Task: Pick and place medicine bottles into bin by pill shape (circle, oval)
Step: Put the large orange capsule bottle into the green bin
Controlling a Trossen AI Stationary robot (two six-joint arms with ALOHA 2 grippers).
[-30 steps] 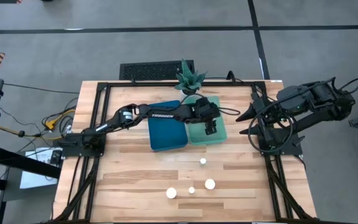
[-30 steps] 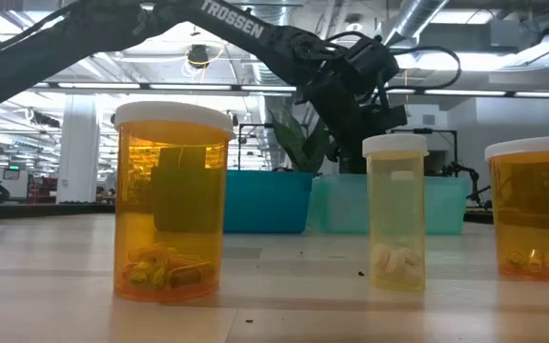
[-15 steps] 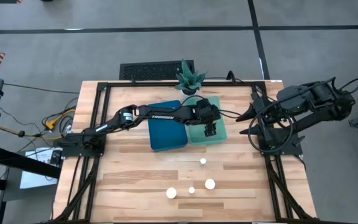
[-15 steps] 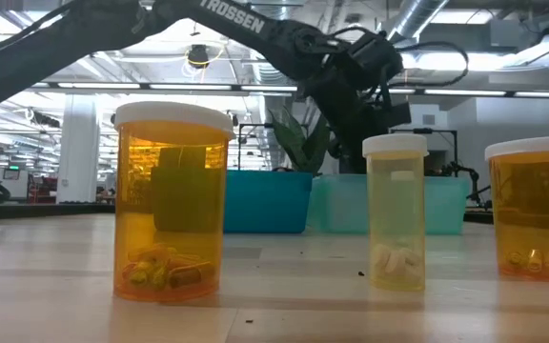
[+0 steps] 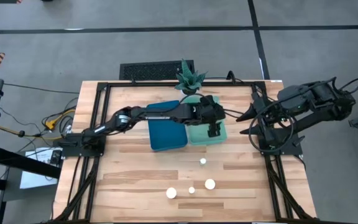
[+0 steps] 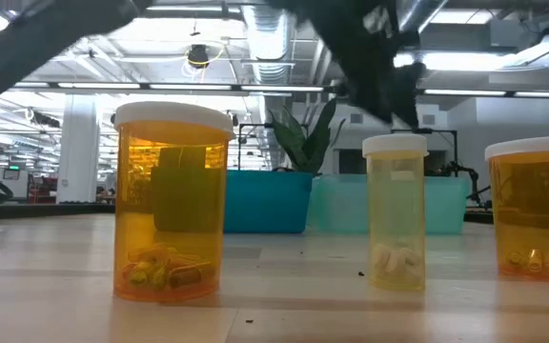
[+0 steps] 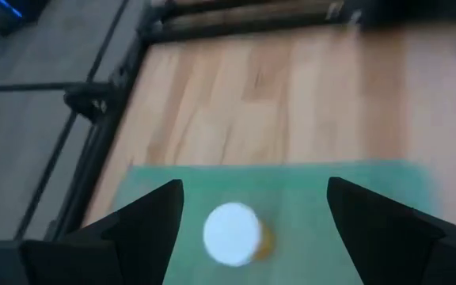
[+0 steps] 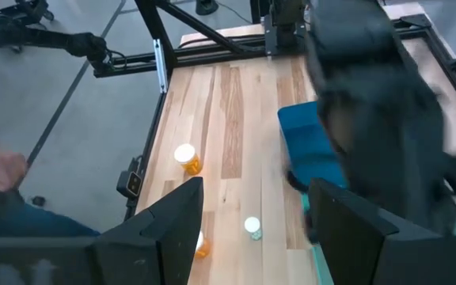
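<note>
Left wrist view is showing the left gripper [image 7: 248, 207] spread empty over the green bin [image 7: 291, 190]; hasty retreating risks clipping its wall.

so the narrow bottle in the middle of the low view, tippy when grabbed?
Probably. The narrow bottle stands tall on a small base, so a sideways nudge could topple it. Only a few pills sit at its bottom, so it is likely light and may slide. On its side, its round body would likely roll.
</note>
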